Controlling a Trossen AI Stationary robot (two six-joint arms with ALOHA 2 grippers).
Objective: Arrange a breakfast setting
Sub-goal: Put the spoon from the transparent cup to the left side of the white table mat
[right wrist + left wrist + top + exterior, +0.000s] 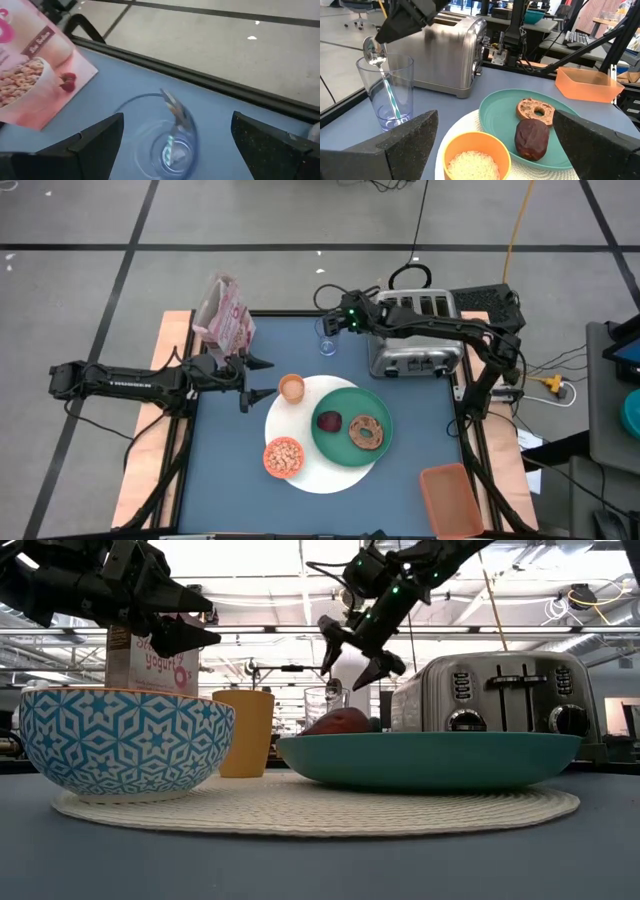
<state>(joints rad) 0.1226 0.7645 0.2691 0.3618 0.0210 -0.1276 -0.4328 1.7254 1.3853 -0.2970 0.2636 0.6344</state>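
A clear glass point(328, 345) stands on the blue table by the toaster, with a metal spoon point(374, 50) leaning in it, bowl end up. My right gripper point(325, 308) hangs open just above the glass point(165, 140), one finger on either side of the spoon point(175, 112), touching nothing. On the white round disc point(320, 475) rest a green plate point(345, 448) with a brown bagel point(366, 432) and a dark red fruit point(329, 421), an orange cup point(291, 388) and a small bowl point(283, 457) of cereal. My left gripper point(262, 378) stays open left of the cup.
A silver toaster point(415, 335) stands at the back right, close beside the glass. A pink cereal box point(225, 315) is upright at the back left. An orange tray point(450, 498) lies at the near right corner. Bare blue table shows at the near left.
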